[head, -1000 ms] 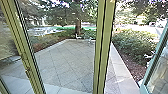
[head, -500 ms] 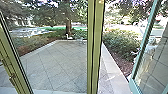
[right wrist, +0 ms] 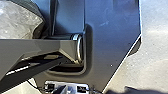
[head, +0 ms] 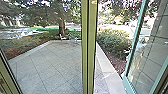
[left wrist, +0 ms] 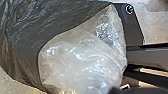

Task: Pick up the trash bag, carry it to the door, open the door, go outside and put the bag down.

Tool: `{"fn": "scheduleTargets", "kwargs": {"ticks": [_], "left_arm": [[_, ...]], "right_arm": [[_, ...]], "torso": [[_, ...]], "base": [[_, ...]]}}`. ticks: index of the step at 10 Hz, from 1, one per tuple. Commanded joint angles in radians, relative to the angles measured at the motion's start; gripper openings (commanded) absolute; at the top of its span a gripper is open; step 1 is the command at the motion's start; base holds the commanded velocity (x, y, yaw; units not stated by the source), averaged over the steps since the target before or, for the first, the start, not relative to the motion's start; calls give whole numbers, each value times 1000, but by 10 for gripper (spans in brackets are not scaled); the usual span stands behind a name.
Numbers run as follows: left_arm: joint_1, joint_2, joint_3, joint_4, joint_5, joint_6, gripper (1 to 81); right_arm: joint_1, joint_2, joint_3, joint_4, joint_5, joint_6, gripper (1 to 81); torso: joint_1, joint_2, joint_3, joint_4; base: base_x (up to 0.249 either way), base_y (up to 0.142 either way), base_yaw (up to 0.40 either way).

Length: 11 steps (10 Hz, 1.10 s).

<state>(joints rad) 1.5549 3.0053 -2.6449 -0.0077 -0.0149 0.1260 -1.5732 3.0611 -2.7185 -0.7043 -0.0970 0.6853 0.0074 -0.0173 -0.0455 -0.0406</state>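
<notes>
Tall olive-green door posts (head: 88, 50) stand upright near the middle of the head view. At its right is a glazed panel in a teal frame (head: 133, 50), set at an angle; I cannot tell whether it is the door's open leaf. The trash bag fills much of the left wrist view, with a dark shiny part (left wrist: 22, 42) and a clear, crumpled plastic part (left wrist: 82, 57). Clear plastic with a dark edge (right wrist: 17, 21) also shows in the right wrist view, beyond the robot's jointed bar. How either gripper stands to the bag cannot be made out.
Beyond the posts lies a paved yard (head: 50, 65) with a pale kerb (head: 107, 72). Bushes (head: 112, 41) and a tree (head: 61, 26) border it, with small white objects (head: 62, 38) near its far edge. Another olive-green frame (head: 7, 77) stands at the lower left.
The whole head view has shifted: posts and yard now stand farther left, and more of the teal-framed glass shows at the right. The camera has moved with the robot.
</notes>
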Motion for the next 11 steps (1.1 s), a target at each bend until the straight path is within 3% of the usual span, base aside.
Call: {"fn": "scheduleTargets", "kwargs": {"ticks": [1,11], "left_arm": [[-37,-3,5,6,64,1,10],[-40,5,3,5,53,0,10]], "right_arm": [[41,4,7,-14,-47,-3,811],[31,23,-3,-24,-66,-26,811]], "torso": [[0,0,0,0],[0,0,0,0]], "base": [[0,0,-97],[0,-6,0]]}}
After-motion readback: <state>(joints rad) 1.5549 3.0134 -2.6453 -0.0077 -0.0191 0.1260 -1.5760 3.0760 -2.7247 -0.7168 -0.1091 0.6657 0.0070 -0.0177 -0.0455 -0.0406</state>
